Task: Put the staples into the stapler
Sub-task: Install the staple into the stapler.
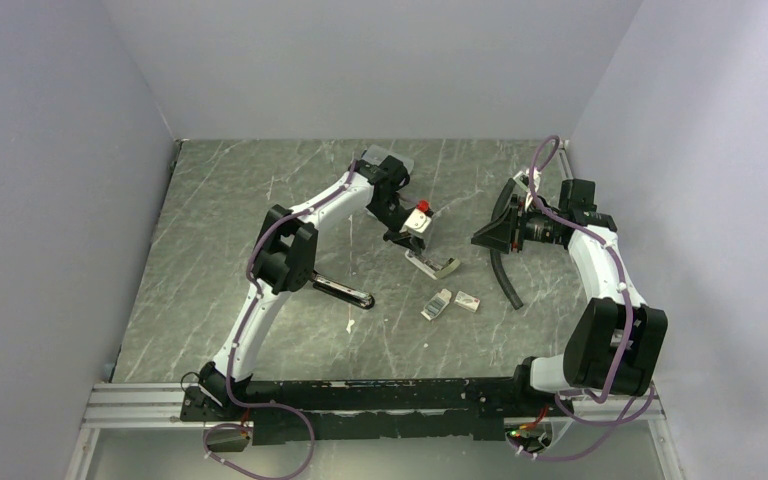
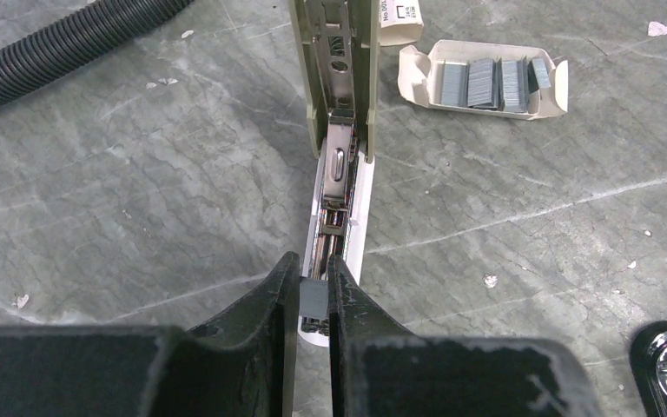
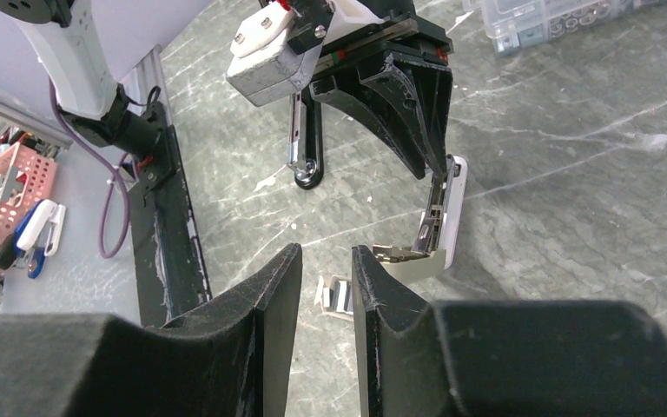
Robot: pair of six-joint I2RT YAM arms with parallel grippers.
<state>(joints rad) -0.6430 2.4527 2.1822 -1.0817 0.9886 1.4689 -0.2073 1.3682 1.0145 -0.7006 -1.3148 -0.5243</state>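
My left gripper (image 2: 314,280) pinches a short strip of staples (image 2: 314,302) just above the near end of the open stapler (image 2: 360,104), which runs toward 12 o'clock, so I should line the strip with the channel (image 2: 337,169), lower it slowly and release only when it is seated.

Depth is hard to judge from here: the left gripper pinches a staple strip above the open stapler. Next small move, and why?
Probably ease the left gripper down to seat the staple strip in the open channel of the stapler, then release. It looks lined up over the channel's near end, and the right gripper hangs empty.
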